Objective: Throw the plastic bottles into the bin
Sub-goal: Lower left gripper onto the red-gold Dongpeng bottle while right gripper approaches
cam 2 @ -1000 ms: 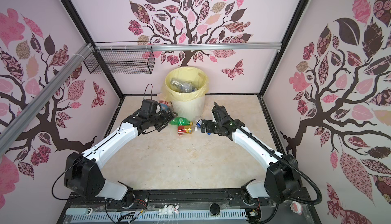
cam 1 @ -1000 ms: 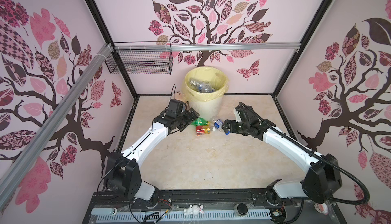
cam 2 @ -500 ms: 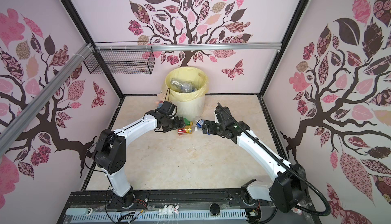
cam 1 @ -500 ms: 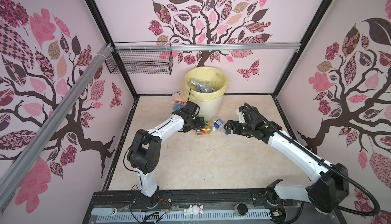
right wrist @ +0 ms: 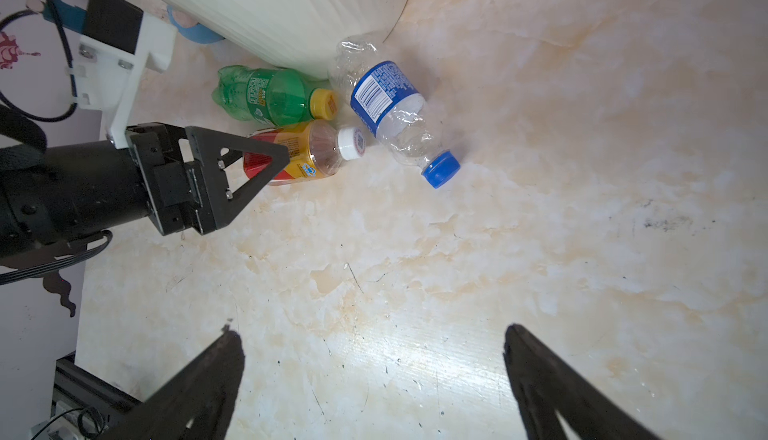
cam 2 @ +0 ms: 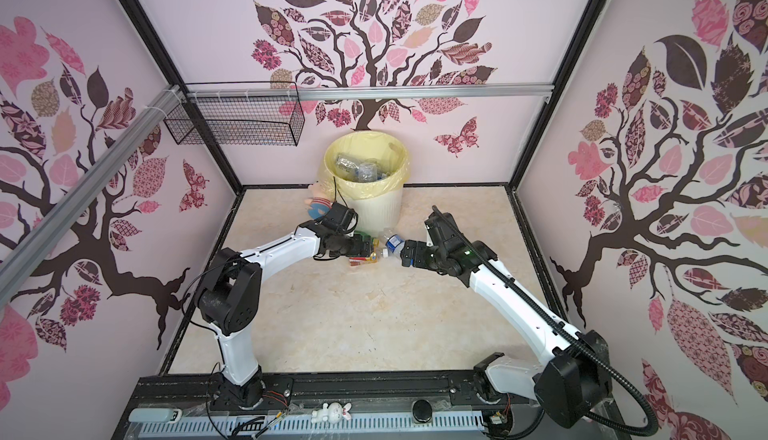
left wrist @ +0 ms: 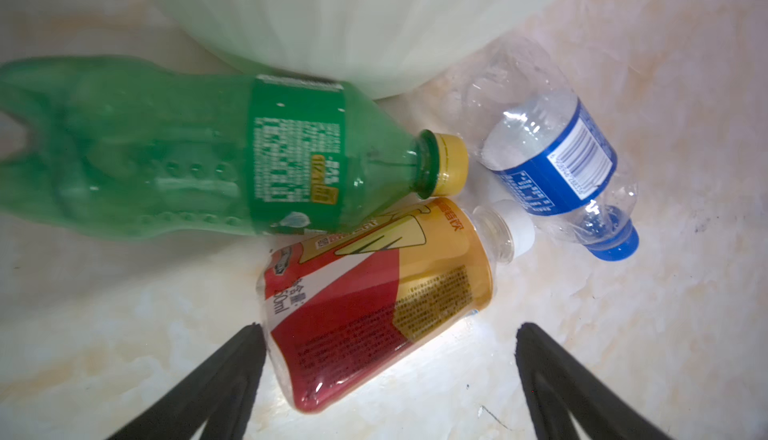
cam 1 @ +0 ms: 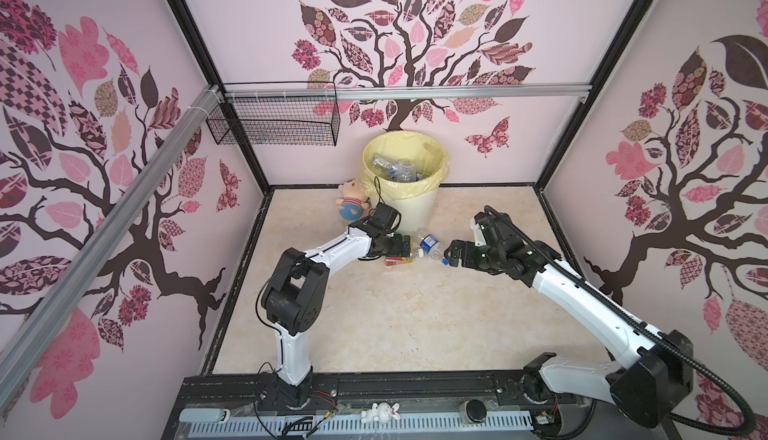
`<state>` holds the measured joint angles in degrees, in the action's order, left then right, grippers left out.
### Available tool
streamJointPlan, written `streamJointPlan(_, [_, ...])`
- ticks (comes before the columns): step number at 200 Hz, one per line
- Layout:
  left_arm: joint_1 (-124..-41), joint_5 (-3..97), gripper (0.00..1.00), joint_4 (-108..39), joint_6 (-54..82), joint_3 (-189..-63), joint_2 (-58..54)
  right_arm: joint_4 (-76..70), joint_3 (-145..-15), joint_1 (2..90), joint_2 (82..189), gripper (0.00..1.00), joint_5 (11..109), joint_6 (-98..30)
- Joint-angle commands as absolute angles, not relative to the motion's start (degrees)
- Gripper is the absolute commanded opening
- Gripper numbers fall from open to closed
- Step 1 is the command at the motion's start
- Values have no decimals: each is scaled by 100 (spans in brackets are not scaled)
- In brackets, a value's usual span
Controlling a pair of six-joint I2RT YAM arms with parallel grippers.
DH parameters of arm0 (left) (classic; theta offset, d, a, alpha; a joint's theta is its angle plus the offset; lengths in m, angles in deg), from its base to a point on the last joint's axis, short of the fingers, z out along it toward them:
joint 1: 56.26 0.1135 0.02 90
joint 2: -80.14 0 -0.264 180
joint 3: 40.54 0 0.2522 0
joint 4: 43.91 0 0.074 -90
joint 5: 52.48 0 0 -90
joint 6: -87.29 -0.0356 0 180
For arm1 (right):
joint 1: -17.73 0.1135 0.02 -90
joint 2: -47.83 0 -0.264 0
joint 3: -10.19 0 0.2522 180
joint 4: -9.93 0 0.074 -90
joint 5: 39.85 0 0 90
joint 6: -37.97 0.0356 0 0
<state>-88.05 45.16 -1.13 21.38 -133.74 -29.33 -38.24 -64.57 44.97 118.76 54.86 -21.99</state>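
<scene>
Standing wide apart, the left gripper (left wrist: pixel 388 327) fingers flank the red-labelled bottle (left wrist: pixel 374 292) near its base (contact unclear), the arm stretched low toward the bin (cam 1: pixel 415 213). Equally wide and empty, the right gripper (right wrist: pixel 372 332) hangs short of the blue-labelled bottle (right wrist: pixel 386 101). The green bottle (left wrist: pixel 166 146) lies at the bin's foot, its base blurred; the bottles inside (cam 1: pixel 395 169) are hard to tell apart.
</scene>
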Motion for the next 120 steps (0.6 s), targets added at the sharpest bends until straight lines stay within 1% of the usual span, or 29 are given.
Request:
streamJointPlan(1, [-9019, 4754, 97, -284, 2191, -13401, -2983, -3905, -6441, 4458, 11821, 100, 5402, -2155])
streamJointPlan(37, [-9320, 4790, 97, -221, 2321, -13356, -2968, -3881, -6451, 4423, 11841, 100, 5410, -2241])
streamJointPlan(72, [-9837, 4688, 97, -66, 2349, -13290, -2870, -3813, -6344, 4342, 11771, 100, 5450, -2303])
streamJointPlan(120, [-10420, 4554, 97, 138, 2384, -13091, -2503, -3745, -6278, 4222, 11684, 100, 5498, -2299])
